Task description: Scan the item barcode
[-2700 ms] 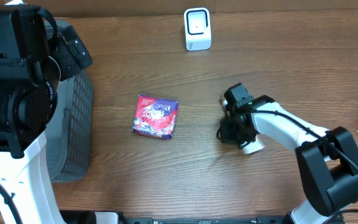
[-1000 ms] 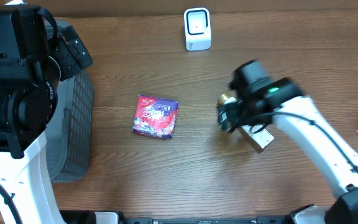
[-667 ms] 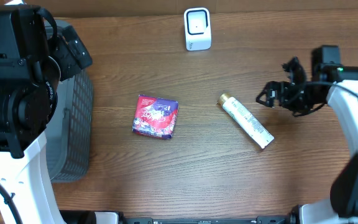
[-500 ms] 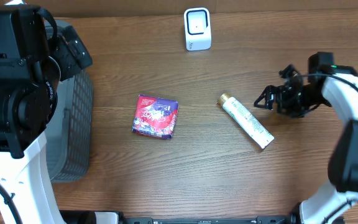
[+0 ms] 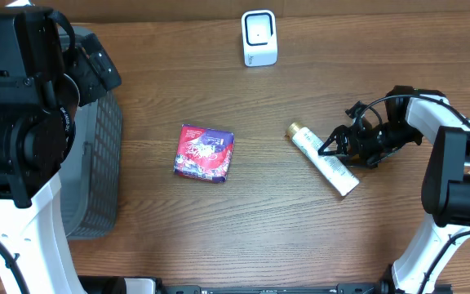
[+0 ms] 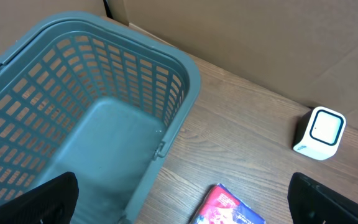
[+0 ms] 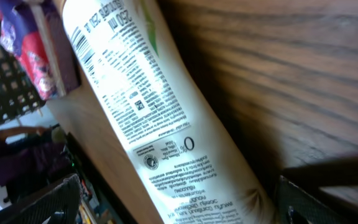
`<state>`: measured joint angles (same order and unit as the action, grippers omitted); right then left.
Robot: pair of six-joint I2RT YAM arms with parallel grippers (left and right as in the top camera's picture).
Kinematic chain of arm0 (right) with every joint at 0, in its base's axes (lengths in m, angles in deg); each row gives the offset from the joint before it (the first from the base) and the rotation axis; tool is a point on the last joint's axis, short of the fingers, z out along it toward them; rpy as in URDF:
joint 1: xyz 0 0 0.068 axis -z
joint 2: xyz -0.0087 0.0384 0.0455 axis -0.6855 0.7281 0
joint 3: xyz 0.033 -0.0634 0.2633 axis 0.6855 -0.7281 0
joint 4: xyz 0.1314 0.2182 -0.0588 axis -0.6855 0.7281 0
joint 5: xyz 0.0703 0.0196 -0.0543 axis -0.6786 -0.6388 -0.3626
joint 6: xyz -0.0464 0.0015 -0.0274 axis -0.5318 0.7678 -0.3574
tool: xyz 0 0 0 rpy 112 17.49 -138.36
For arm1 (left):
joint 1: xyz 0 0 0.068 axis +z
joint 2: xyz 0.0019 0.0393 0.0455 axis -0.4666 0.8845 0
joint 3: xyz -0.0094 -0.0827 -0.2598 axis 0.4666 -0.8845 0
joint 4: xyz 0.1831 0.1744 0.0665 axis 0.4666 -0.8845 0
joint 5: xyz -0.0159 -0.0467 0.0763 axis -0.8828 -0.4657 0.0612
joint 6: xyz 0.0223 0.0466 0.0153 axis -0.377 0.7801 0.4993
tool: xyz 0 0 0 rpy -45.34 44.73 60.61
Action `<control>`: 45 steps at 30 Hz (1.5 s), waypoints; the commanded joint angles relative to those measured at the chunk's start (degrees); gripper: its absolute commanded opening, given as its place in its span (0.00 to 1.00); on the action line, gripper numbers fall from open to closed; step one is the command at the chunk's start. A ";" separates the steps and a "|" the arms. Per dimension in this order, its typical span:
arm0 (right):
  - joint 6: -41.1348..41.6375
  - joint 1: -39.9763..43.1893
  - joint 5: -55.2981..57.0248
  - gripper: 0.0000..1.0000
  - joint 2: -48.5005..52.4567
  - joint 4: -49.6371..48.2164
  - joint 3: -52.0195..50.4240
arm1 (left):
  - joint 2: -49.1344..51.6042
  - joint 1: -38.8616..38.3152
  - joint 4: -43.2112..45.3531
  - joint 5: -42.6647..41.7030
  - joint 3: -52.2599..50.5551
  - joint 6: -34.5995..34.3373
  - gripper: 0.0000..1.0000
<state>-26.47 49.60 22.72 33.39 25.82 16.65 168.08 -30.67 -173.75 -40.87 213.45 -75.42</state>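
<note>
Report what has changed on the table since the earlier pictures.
The right gripper was down over the white tube. It then lifted off, leaving the tube lying on the table, and swung away to the right. It has now come back leftward, open, with its fingertips beside the tube's middle. The red packet, the white scanner and the grey basket stayed where they were.
</note>
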 commanded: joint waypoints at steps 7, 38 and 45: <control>-11.21 -0.26 -9.68 0.99 0.98 3.41 -0.28 | 0.39 0.26 0.09 0.76 0.28 -0.61 1.00; 9.35 5.18 7.19 0.04 0.22 -7.10 -1.53 | 0.39 0.24 0.61 0.52 0.28 -0.90 1.00; 9.11 10.40 5.38 0.04 -1.84 -5.99 -1.53 | 1.81 -0.55 7.74 -26.69 -0.28 0.46 1.00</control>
<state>-17.55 58.10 29.43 34.11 19.84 15.29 168.19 -30.69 -167.84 -49.00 213.45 -76.21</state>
